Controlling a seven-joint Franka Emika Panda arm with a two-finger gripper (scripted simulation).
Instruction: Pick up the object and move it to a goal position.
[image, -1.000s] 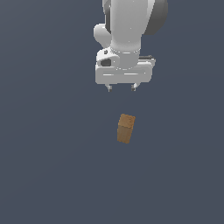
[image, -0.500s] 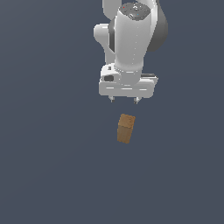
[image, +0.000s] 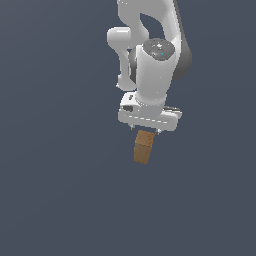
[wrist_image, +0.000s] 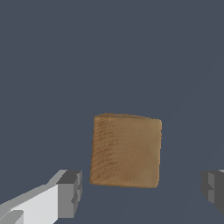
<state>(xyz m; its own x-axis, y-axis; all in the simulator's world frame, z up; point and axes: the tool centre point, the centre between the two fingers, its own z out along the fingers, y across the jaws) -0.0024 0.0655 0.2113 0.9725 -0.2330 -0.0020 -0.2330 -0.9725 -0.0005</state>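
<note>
The object (image: 143, 147) is a small elongated brown block standing on the dark grey floor, seen from above in the wrist view as a brown wood-grained face (wrist_image: 126, 150). My white gripper (image: 146, 131) hangs just over its top end, open, with the two short fingertips (image: 132, 128) either side of the block's width. In the wrist view one grey finger pad (wrist_image: 70, 193) shows on one side of the block and the other pad (wrist_image: 214, 189) on the other side, both apart from it. Nothing is held.
The floor (image: 55, 190) is a plain dark grey surface all around. The white arm (image: 150, 45) rises behind the gripper toward the top of the exterior view.
The gripper has come down and toward the block; a second ago it hung well above it, now its fingertips reach the block's top end. The block has not moved.
</note>
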